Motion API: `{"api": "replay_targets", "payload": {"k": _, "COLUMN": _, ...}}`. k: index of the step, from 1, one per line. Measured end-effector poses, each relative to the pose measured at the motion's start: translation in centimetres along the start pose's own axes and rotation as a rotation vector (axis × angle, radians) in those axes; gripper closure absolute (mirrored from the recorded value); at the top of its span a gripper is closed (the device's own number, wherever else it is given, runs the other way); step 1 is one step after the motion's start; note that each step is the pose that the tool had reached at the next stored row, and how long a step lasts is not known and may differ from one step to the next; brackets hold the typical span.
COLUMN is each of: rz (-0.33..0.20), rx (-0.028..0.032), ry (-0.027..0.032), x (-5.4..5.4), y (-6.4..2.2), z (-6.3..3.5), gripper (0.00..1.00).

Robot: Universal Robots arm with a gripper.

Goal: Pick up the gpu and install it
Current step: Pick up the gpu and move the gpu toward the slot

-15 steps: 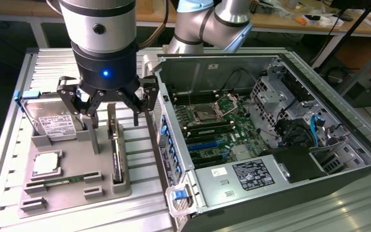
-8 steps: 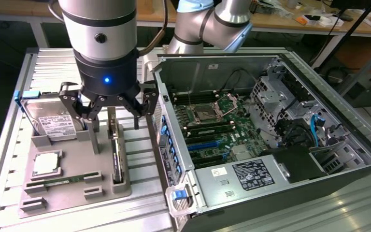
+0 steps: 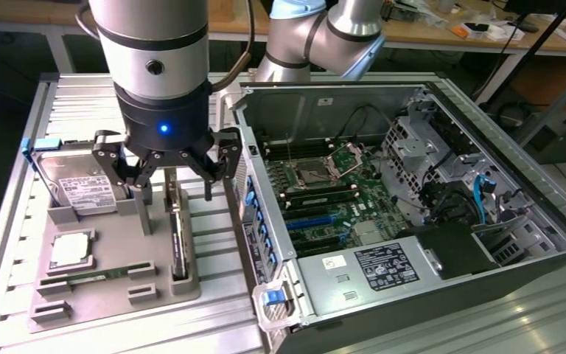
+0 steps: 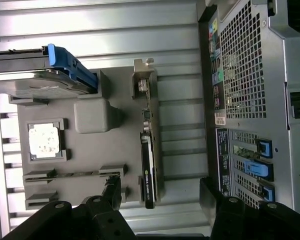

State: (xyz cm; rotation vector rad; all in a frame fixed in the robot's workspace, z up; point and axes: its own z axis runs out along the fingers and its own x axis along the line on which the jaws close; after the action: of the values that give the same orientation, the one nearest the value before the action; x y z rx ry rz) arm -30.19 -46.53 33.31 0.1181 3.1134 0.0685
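My pincer (image 3: pixel 170 183) hangs wide open above the grey moulded tray (image 3: pixel 116 228), its black jointed fingers (image 3: pixel 126 169) splayed to either side and closed on nothing. The gpu (image 3: pixel 177 237) stands on its long edge in a narrow slot along the side of that tray nearest the computer case (image 3: pixel 519 258). It is a thin rectangular card, and seen from my wrist its green board (image 4: pixel 151 112) carries a black cooler block (image 4: pixel 147 170) on one face and ends in a bright silver bracket (image 4: pixel 141 80). In the wrist view my two dark fingertips (image 4: pixel 112 189) sit on either side of the card's line, apart from it. The tray is matte grey plastic with raised blocky pockets. One holds a hard drive (image 3: pixel 82 188) standing tilted, with a dull metal shell, a white label and a blue plastic tab (image 4: pixel 70 67). A square pocket cradles a flat processor (image 3: pixel 71 249) with a pale shiny lid, and a narrow RAM stick (image 3: pixel 96 274) lies in a long groove near it. Everything rests on a ribbed aluminium table (image 3: pixel 77 96). The case lies open just beside the tray, showing a green motherboard (image 3: pixel 332 199), black cables and grey sheet metal; its rear panel (image 4: pixel 245 65) is perforated steel with blue slot clips (image 4: pixel 255 167)
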Motion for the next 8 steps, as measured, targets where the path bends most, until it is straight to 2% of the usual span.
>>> {"api": "replay_targets", "payload": {"k": 8, "rz": 0.0, "rx": 0.0001, "ry": 0.0001, "x": 0.0, "y": -0.04, "z": 0.64, "gripper": 0.26}}
